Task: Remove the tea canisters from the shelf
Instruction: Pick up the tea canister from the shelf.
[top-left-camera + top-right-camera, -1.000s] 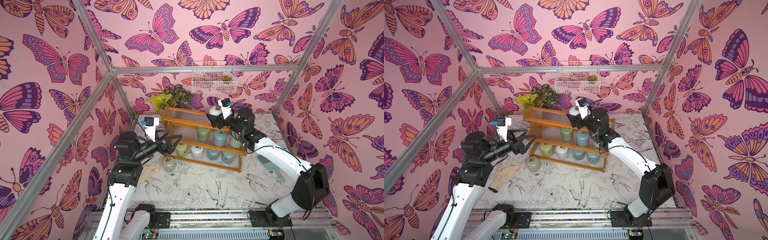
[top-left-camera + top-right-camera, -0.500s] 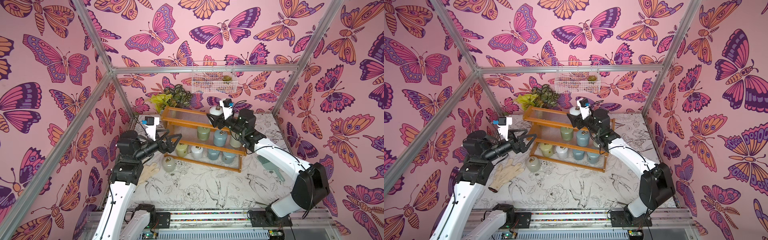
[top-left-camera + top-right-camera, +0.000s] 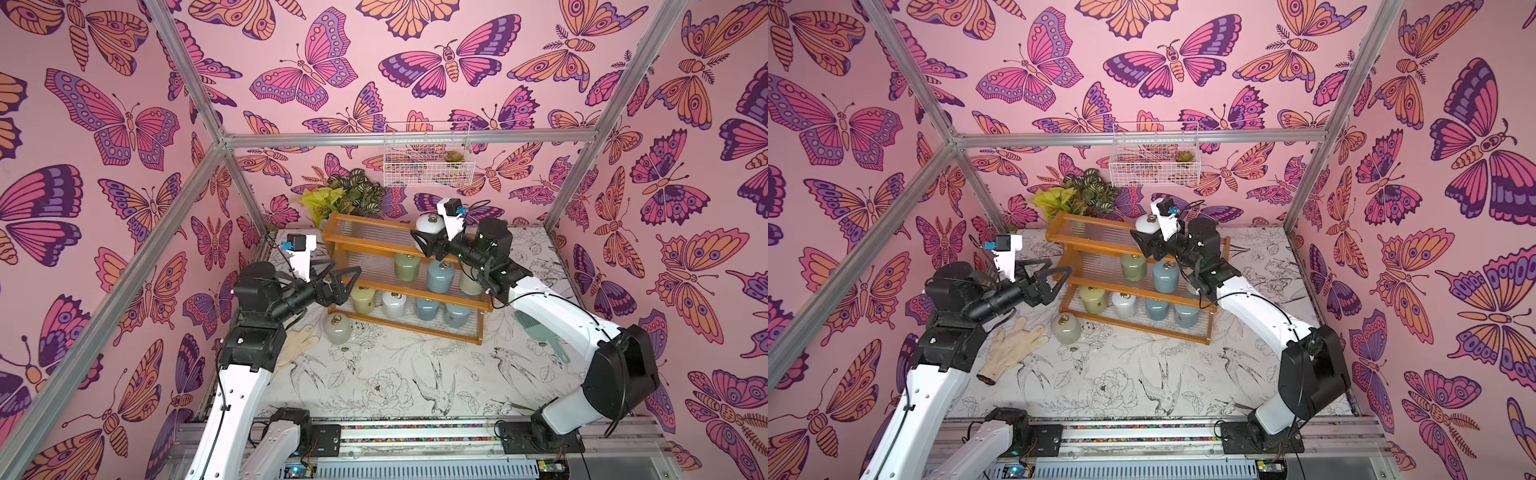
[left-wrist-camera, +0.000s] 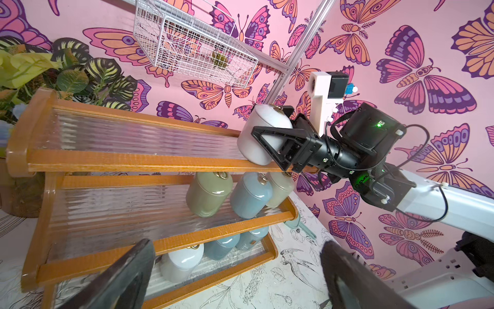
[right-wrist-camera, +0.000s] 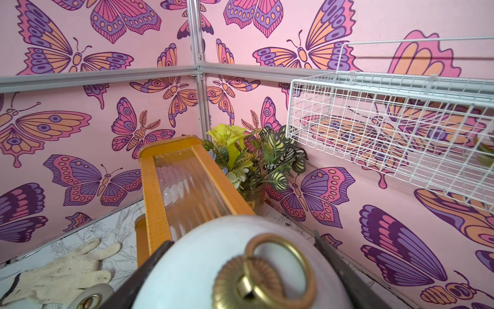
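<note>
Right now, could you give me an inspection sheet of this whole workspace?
Surface: table, bird-and-flower cloth.
Job's things: shelf, seven tea canisters on its two lower tiers; white canister at the top tier; grey-green canister on the table.
Clutter: glove, teal utensil.
End effectors: left end effector open, empty; right end effector closed on the white canister.
Cables: black cable looped along right arm.
Surroundings: butterfly walls, wire basket, leafy plant.

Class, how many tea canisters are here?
9. Shelf top tier: a white canister in the right gripper. Middle tier: three canisters. Bottom tier: four canisters. One canister stands on the table.
</note>
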### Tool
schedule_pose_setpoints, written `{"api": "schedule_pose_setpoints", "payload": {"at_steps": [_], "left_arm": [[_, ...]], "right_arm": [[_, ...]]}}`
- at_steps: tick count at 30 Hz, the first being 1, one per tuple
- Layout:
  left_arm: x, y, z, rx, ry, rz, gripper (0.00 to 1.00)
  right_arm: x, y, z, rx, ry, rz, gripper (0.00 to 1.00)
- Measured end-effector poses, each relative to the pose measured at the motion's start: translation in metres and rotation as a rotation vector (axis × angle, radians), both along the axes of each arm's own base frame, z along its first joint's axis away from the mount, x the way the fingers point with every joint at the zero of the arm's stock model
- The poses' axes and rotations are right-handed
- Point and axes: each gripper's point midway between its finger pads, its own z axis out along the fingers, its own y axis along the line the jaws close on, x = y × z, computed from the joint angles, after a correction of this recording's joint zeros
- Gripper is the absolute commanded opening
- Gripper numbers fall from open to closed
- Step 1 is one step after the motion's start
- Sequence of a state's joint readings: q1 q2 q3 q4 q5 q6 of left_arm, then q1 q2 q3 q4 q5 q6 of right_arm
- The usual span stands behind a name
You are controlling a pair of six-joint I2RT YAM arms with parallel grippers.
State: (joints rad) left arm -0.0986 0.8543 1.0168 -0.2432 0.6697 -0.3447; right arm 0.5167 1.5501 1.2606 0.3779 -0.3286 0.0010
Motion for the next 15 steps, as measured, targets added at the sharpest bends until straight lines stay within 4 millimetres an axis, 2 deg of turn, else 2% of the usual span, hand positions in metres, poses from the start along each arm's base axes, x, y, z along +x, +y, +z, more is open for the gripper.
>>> {"api": "schedule_pose_setpoints", "payload": {"at_steps": [9,15], "left_arm": [[0.001,0.006,-0.002,0.014,0.005,0.041,1.00],[0.001,0.010,-0.001,0.024,-0.005,0.067,1.00]], "right_arm": [[-0.019,0.009,0.012,0.027,-0.004,0.100,0.64],[-0.047,0.024,0.029,0.045,-0.046,0.201,0.64]]}}
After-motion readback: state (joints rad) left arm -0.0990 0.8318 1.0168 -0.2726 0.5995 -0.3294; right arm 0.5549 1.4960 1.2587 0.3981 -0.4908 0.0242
